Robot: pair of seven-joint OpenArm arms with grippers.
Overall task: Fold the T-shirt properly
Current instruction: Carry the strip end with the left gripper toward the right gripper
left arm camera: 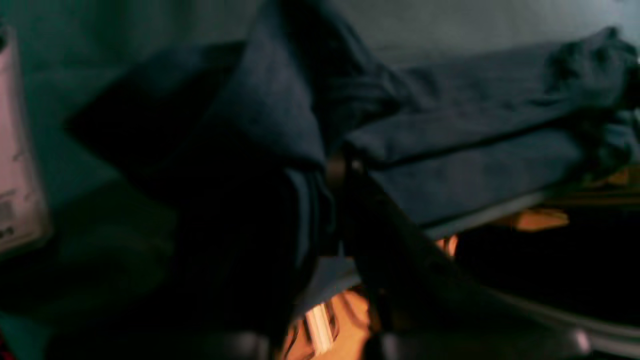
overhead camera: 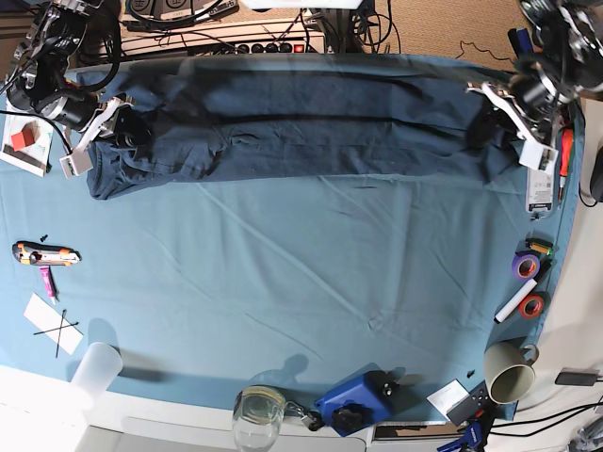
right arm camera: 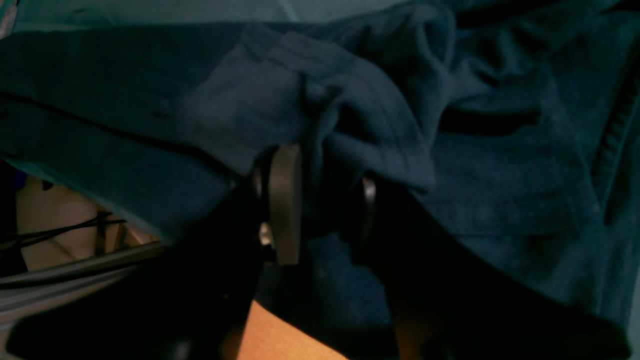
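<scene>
The dark navy T-shirt (overhead camera: 311, 132) lies as a long band across the far part of the table. At its right end my left gripper (overhead camera: 482, 130) is shut on the cloth. The left wrist view shows its dark fingers (left arm camera: 340, 170) pinching a fold, with the T-shirt (left arm camera: 475, 165) stretching away to the right. At the left end my right gripper (overhead camera: 127, 132) holds bunched cloth. In the right wrist view a fold of the T-shirt (right arm camera: 500, 190) is clamped between its two fingers (right arm camera: 285, 200).
A teal table cloth (overhead camera: 311, 282) covers the table. A utility knife (overhead camera: 45, 252) and marked paper (overhead camera: 52, 323) lie at the left edge. Tape rolls (overhead camera: 525, 266), a paper cup (overhead camera: 509, 372), a glass (overhead camera: 256, 414) and a blue tool (overhead camera: 353, 403) line the right and front edges.
</scene>
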